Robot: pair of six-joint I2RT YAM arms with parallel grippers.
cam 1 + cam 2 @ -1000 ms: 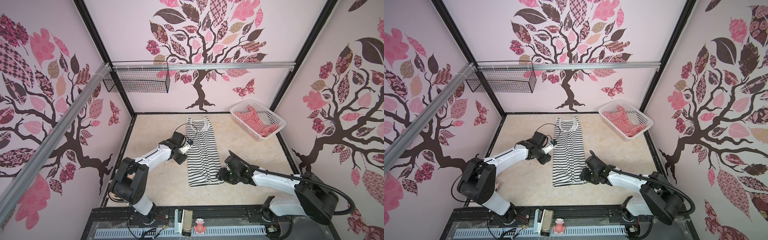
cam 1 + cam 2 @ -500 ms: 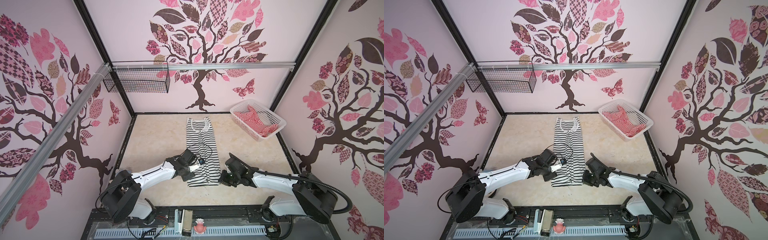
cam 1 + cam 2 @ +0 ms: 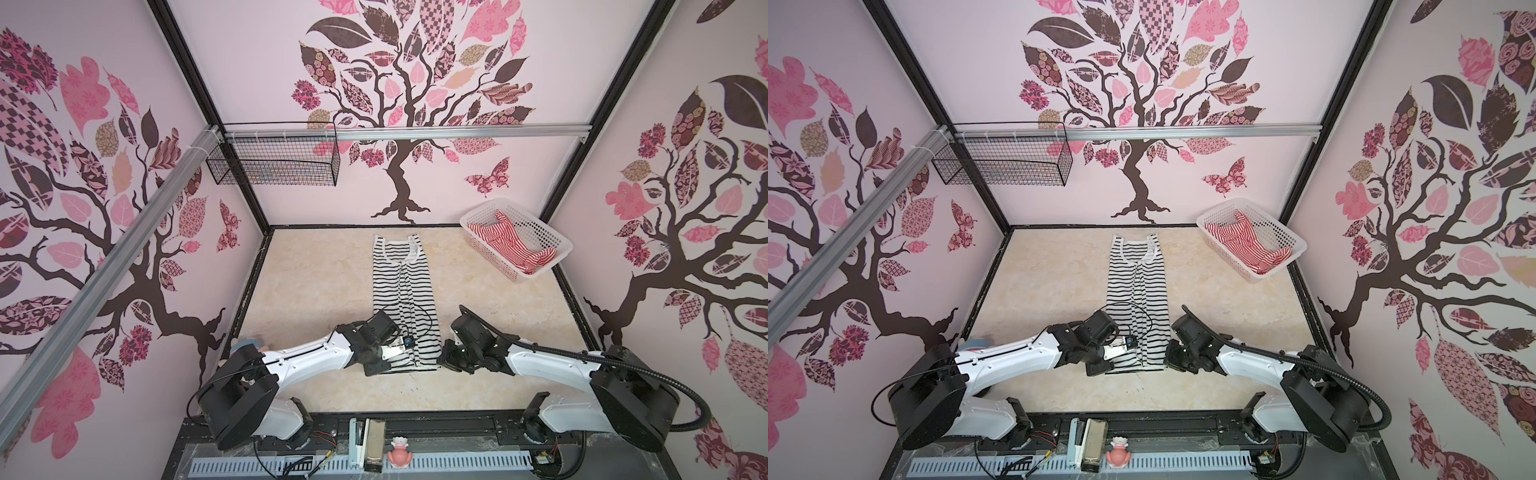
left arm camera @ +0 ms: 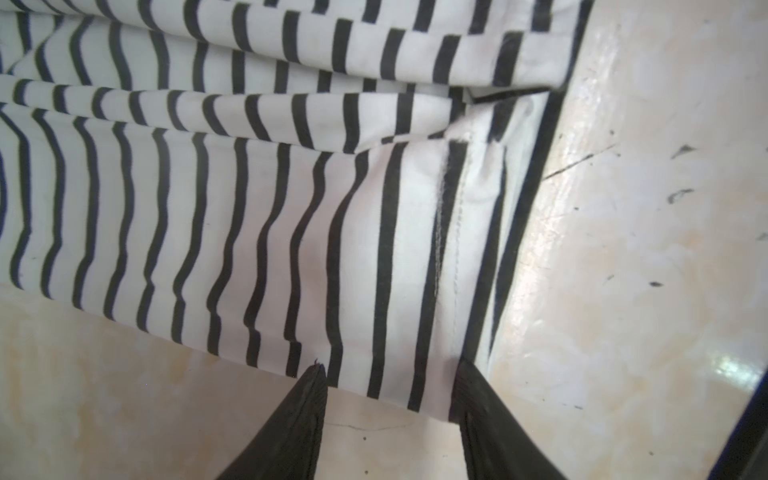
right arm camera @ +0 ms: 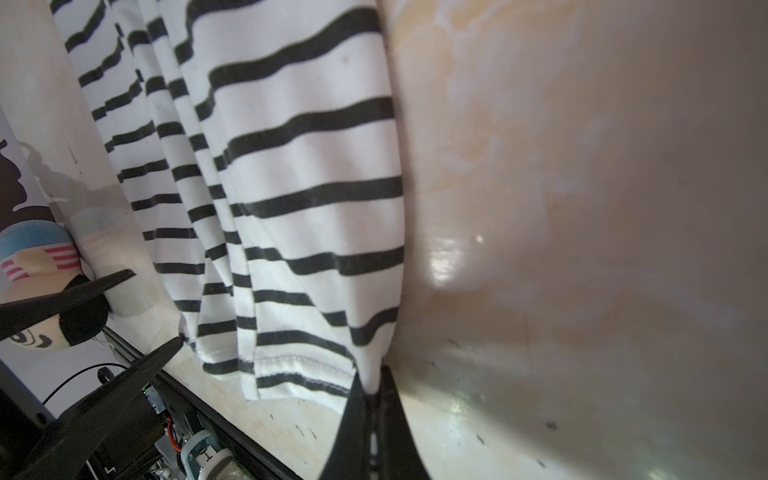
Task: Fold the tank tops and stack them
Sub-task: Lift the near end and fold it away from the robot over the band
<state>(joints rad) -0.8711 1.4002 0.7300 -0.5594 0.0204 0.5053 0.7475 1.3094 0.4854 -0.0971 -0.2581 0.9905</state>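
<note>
The black-and-white tank top (image 3: 401, 286) (image 3: 1138, 286) lies flat on the table as a long narrow strip, neck toward the back wall. My right gripper (image 5: 372, 386) (image 3: 441, 365) is shut on the hem's right corner, with the cloth pinched between its pads. My left gripper (image 4: 390, 376) (image 3: 380, 366) stands open at the hem's left corner. Its fingertips (image 4: 318, 374) touch the cloth's edge, and nothing is pinched. The red-and-white tank top (image 3: 509, 245) (image 3: 1246, 243) lies crumpled in the white basket (image 3: 555, 253) at the back right.
A black wire basket (image 3: 274, 160) hangs on the back wall at the left. A small doll (image 5: 37, 257) lies by the left arm's base. A pink figurine (image 3: 400, 457) stands on the front rail. Bare tabletop (image 3: 316, 282) lies on both sides of the top.
My right gripper has shut on the hem's right corner. My left arm has swung from the top's upper left edge down to the hem's left corner, still open.
</note>
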